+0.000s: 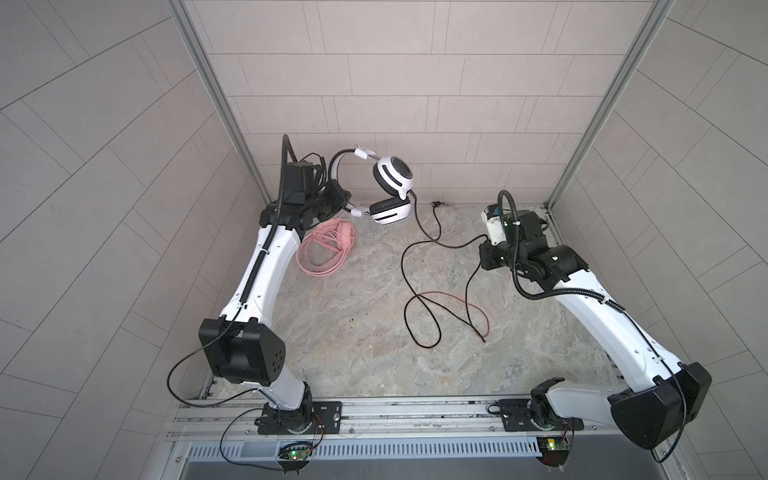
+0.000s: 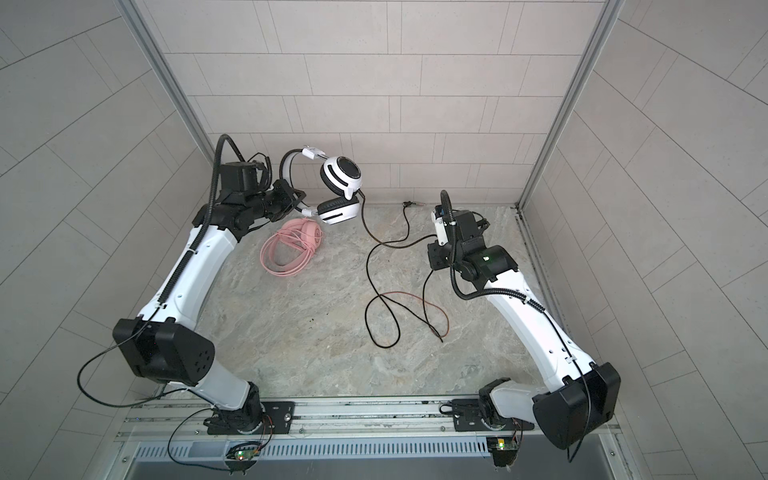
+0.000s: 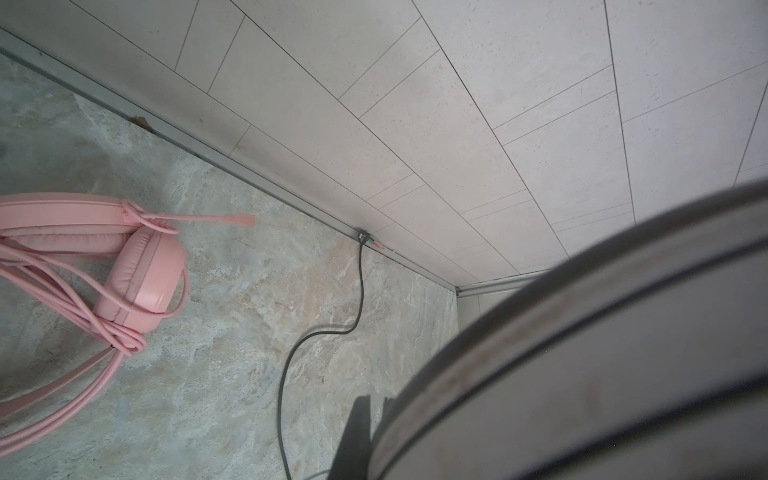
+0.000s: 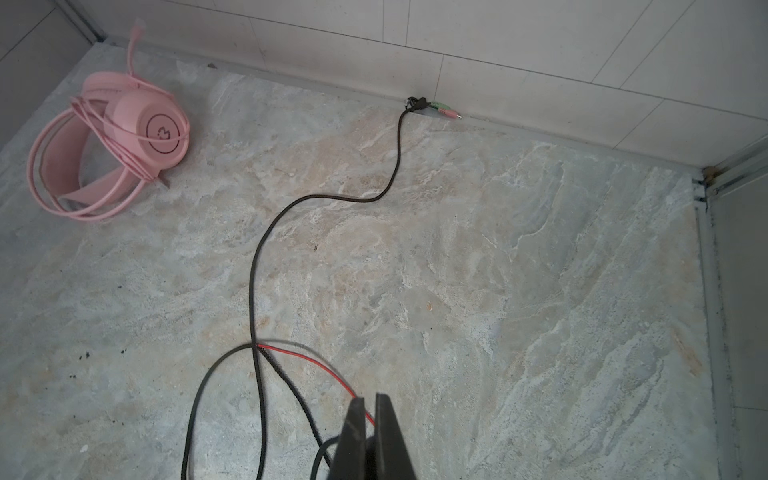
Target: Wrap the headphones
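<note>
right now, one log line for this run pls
left tool: shut on white-and-black headset, held above table | right tool: shut on black cable, rest loose on table | pink headset: on table, cable wound round it

Left arm (image 1: 266, 270): elbow low at the front, forearm sloping up toward the back-left corner, wrist roughly level and raised. Left gripper (image 1: 338, 197): clamped tight on the headband of the white-and-black headset (image 1: 392, 174), holding it in the air.

Right arm (image 1: 598, 316): forearm angled toward the back left, wrist bent down and inward. Right gripper (image 4: 370, 432): fingers pressed together, pinching the black cable (image 4: 252, 270).
</note>
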`<state>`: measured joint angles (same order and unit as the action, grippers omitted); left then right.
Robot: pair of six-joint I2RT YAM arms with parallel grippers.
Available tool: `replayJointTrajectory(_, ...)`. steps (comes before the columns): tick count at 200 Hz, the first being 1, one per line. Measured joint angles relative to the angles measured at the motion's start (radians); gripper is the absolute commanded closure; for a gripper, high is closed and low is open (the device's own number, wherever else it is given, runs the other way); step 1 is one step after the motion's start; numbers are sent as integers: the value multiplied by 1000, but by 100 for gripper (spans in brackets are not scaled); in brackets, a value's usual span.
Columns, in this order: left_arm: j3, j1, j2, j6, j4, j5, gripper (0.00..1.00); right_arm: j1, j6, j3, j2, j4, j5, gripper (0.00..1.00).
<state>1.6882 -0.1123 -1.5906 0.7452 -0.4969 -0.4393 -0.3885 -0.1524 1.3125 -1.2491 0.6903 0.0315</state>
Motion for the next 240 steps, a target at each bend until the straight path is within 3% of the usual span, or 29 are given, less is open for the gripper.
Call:
replayJointTrajectory(60,111,-143,-35,-222,-169,158,100,-231,114,183,38,64,-166,100)
replayJointTrajectory(146,176,-299,-140,-513,-311,154,100,-240,168,330,-2,83,-240,100)
replayJointTrajectory(240,117,-322,-130,-564,-295,104,100,-240,170,315,-25,80,-258,100)
